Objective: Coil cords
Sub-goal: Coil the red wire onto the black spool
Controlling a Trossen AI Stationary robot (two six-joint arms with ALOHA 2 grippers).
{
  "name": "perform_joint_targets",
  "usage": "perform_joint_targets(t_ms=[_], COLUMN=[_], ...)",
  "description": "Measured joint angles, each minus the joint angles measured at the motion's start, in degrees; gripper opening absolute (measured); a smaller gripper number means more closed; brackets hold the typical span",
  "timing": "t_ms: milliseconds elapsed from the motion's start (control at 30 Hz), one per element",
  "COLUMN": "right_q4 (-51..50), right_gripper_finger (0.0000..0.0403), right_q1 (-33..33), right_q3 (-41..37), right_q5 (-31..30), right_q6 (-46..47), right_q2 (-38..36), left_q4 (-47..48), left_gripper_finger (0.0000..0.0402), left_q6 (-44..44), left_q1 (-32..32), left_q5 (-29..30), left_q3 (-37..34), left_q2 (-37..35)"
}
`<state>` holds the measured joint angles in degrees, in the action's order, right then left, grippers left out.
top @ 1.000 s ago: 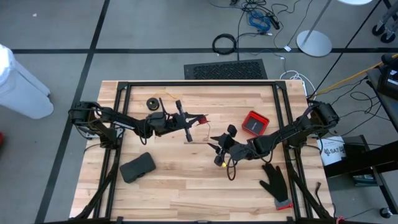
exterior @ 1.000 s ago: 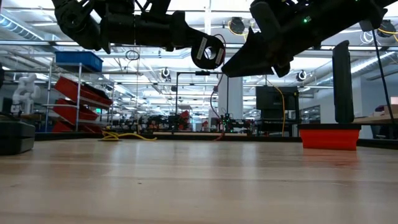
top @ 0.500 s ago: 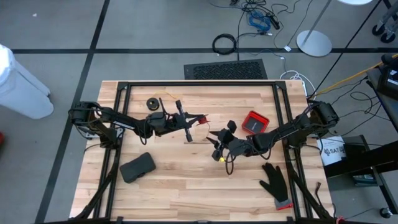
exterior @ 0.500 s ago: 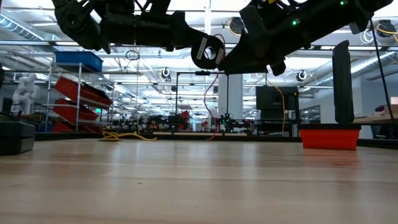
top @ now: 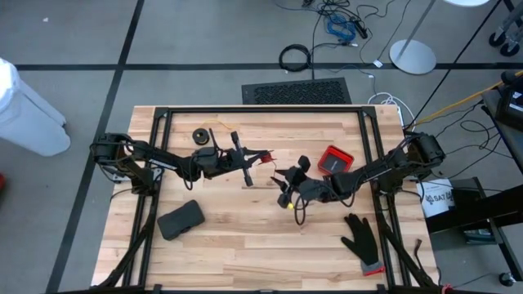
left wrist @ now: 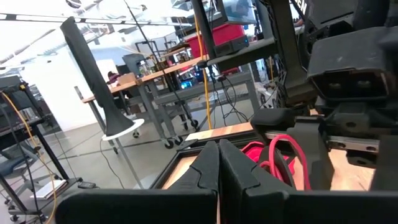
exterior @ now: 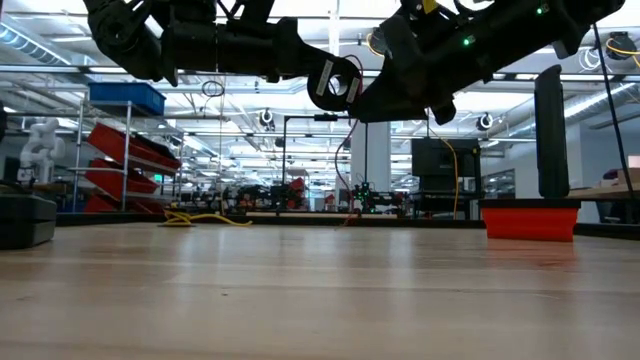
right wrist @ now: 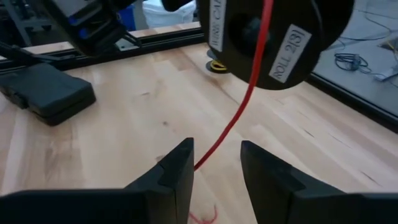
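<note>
1. Red cord [right wrist: 239, 121]: a slack strand running from the black spool [right wrist: 273, 37] held aloft mid-table, down between the spread fingers of the right gripper [top: 286, 189].
2. Left gripper [top: 245, 160]: pressed together, apparently carrying that spool; the grip itself is hidden.
3. Technique, judged: keep the strand centred between the jaws and tension even while winding.
4. Clearance: red box [top: 334, 162] near the right arm; second spool [top: 200, 135] with the yellow-tan cord near the far rail; open wood toward the near edge.
</note>
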<state>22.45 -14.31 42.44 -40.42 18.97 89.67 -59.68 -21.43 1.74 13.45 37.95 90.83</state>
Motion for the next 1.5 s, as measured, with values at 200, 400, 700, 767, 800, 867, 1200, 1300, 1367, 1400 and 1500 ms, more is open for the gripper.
perform_joint_targets(t_ms=[200, 400, 700, 767, 800, 867, 1200, 1300, 1367, 1400, 1500], right_q4=[-0.4, -0.1, 0.5, -0.9, -1.5, -1.8, 7.7, 10.6, 12.1, 13.1, 15.6], right_gripper_finger=[0.0051, 0.0003, 0.0001, 0.0001, 0.0001, 0.0, 0.0, 0.0, 0.0, 0.0, 0.0], right_q1=[0.4, 0.9, 8.1, 10.4, 11.3, 12.3, 13.1, 12.8, 12.1, 11.8, 10.6], right_q3=[0.0, 0.0, 0.0, 0.0, 0.0, 0.0, 1.0, 4.1, 6.4, 7.6, 8.6], right_q5=[-0.9, -6.7, -5.1, -1.5, -0.3, 1.3, 8.0, 9.7, 9.1, 8.5, 5.4], right_q6=[-2.4, -7.3, -7.1, -4.2, -3.1, -2.0, -0.1, 0.1, -0.1, -0.2, 0.0], right_q2=[0.0, 0.0, 0.0, 0.0, 0.0, 0.0, 5.6, 10.3, 13.0, 14.3, 16.0], left_q4=[0.0, 0.0, 0.0, 0.0, 0.0, 0.0, -1.5, -1.1, -0.4, -0.4, -1.8], left_gripper_finger=[0.0, 0.0, 0.0, 0.0, 0.0, 0.0, 0.0, 0.0, 0.0, 0.0, 0.0], left_q6=[0.0, 0.0, 0.0, 0.0, 0.0, 0.0, 0.0, -0.1, -0.7, -1.3, -1.8], left_q1=[0.0, 0.0, 0.0, 0.0, 0.0, 0.0, 0.0, 0.2, 0.3, 0.3, 0.6], left_q5=[0.0, 0.0, 0.0, 0.0, 0.0, 0.0, 0.0, 0.1, 1.2, 1.8, 1.5], left_q3=[0.0, 0.0, 0.0, 0.0, 0.0, 0.0, 0.0, 0.0, 0.0, 0.0, -0.9], left_q2=[0.0, 0.0, 0.0, 0.0, 0.0, 0.0, 0.0, 0.0, 0.0, 0.0, 0.0])
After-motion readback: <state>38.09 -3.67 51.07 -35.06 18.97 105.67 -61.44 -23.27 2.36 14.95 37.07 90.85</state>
